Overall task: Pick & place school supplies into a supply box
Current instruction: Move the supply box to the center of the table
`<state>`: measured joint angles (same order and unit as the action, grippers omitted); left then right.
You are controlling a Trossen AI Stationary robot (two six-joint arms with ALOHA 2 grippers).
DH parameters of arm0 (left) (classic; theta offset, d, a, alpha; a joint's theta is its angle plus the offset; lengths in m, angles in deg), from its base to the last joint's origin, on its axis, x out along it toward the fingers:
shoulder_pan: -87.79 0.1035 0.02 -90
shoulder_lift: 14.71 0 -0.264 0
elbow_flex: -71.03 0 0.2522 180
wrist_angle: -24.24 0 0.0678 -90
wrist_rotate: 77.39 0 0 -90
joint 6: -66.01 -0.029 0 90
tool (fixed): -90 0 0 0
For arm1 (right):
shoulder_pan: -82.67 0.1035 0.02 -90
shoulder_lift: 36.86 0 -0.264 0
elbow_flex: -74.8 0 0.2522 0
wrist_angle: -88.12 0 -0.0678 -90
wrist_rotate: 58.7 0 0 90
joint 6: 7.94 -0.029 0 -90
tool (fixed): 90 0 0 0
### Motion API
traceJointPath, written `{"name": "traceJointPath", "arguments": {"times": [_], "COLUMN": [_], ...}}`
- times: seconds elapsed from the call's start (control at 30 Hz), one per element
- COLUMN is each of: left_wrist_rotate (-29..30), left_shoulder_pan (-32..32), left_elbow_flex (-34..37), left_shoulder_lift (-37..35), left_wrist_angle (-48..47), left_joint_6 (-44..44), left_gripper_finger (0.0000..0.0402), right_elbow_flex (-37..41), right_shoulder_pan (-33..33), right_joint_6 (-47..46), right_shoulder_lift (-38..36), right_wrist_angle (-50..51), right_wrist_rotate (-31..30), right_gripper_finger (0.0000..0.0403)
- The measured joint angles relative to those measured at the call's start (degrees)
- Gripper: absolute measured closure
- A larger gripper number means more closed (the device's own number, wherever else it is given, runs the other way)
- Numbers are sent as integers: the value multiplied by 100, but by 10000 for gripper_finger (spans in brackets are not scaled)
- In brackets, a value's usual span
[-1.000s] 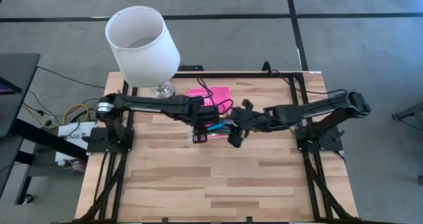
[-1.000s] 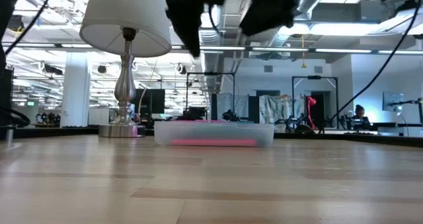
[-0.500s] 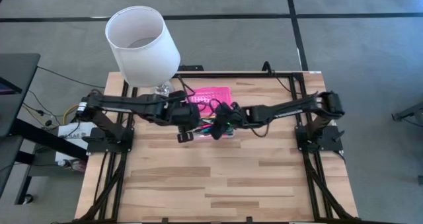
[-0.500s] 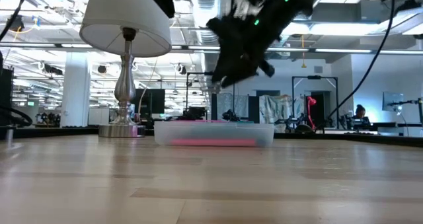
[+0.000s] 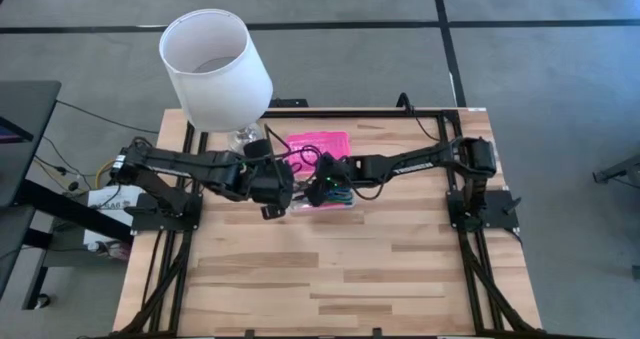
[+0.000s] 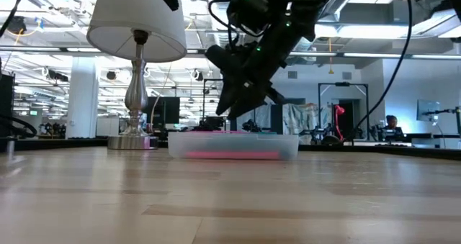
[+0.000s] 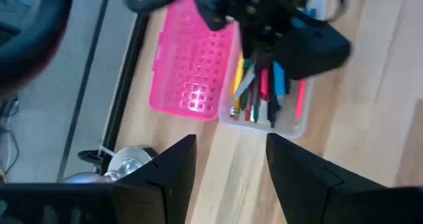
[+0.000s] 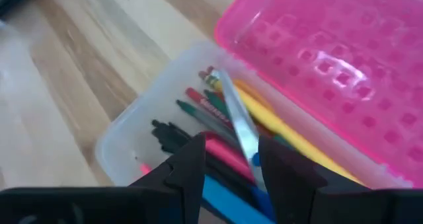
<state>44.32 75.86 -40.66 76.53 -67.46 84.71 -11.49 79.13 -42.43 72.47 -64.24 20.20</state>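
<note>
The near half of the wooden desk [image 5: 330, 279] lies bare from side to side, giving free passage there. At the far left corner a lamp with a big white lampshade [image 5: 215, 69] stands tall, blocking that side. The open supply box [image 5: 335, 201] sits mid-desk with its pink lid [image 5: 318, 144] flat behind it; the right gripper [image 5: 322, 191] hangs over the tray, and the left gripper [image 5: 272, 205] crowds just beside it.

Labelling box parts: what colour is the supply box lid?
Bright pink, with a grid pattern; the lid shows best in the left wrist view.
</note>
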Motion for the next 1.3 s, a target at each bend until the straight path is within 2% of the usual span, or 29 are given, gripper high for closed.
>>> {"name": "traceJointPath", "arguments": {"times": [0.33,1.3], "left_wrist_rotate": [76,213], "left_shoulder_pan": [-12,-10], "left_elbow_flex": [0,0], "left_shoulder_lift": [0,5], "left_wrist_angle": [-17,-19], "left_joint_6": [21,211], "left_gripper_finger": [223,223], "right_elbow_flex": [-14,-18], "right_shoulder_pan": [64,204], "right_joint_6": [3,4], "right_shoulder_lift": [158,167], "right_wrist_angle": [477,925], "right_wrist_rotate": [-73,-45], "right_gripper_finger": [269,269]}}
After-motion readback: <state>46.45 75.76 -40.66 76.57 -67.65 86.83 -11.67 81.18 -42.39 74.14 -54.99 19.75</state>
